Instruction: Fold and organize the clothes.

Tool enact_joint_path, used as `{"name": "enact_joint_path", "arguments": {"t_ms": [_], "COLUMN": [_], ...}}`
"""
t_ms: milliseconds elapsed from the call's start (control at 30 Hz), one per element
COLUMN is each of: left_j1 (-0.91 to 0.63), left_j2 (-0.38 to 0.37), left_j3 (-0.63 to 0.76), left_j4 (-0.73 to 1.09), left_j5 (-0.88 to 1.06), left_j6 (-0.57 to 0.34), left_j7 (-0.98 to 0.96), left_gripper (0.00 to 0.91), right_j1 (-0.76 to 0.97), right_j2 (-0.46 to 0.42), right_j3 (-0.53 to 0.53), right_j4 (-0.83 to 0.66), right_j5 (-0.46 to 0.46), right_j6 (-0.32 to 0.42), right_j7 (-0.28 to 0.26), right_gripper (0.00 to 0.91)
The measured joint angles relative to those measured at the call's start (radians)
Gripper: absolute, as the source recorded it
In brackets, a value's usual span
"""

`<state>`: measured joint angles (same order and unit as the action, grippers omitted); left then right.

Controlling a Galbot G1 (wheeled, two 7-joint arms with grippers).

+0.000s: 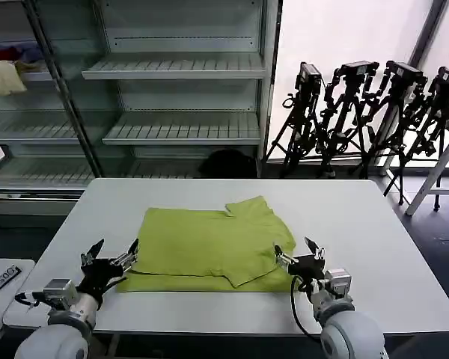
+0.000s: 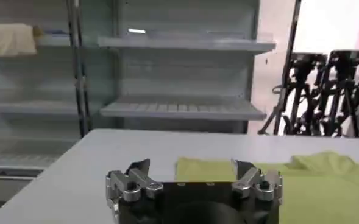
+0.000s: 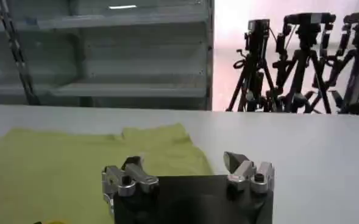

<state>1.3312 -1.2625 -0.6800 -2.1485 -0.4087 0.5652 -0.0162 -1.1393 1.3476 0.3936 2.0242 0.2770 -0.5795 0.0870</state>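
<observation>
We see a lime yellow-green T-shirt (image 1: pixel 209 248) lying flat on the tabletop (image 1: pixel 359 224), partly folded: one side is turned over the body, giving a rough rectangle with a short sleeve (image 1: pixel 251 208) jutting out at the far edge. Its fabric looks soft and lightly creased, and no print shows on the upward face. The garment lies between the two sets of jaws and just beyond them. The left gripper (image 1: pixel 114 257) hovers low at the shirt's near left corner, its jaws spread wide; in the left wrist view (image 2: pixel 194 178) the cloth's edge lies just past the open jaws. The right gripper (image 1: pixel 299 254) sits at the near right corner, its jaws likewise spread, with the shirt (image 3: pixel 75 164) stretching ahead of it and towards the left gripper's side.

The tabletop is pale grey-white and smooth, bare around the garment. Beyond it, well past both grippers, stands a metal shelving unit (image 1: pixel 179 67) with slatted shelves. On an upper shelf, far beyond the left jaws, we note a cream cloth (image 1: pixel 4 77) with a red cloth (image 1: pixel 4 54) behind it. Far beyond the right jaws, a row of black tripods (image 1: pixel 367 112) stands against a bright wall.
</observation>
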Motion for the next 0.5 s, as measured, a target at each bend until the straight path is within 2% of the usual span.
{"name": "enact_joint_path", "arguments": {"t_ms": [500], "left_j1": [-0.335], "left_j2": [0.135], "left_j3": [0.154], "left_j4": [0.396], "left_j5": [-0.029], "left_j6": [0.011], "left_j7": [0.045], "left_gripper": [0.907], "right_j1": [0.303], "right_j2": [0.106], "right_j3": [-0.041], "right_j4": [-0.378], "right_j5": [-0.027], "right_j6": [-0.004], "right_j7": [0.015], "right_gripper": [0.907]}}
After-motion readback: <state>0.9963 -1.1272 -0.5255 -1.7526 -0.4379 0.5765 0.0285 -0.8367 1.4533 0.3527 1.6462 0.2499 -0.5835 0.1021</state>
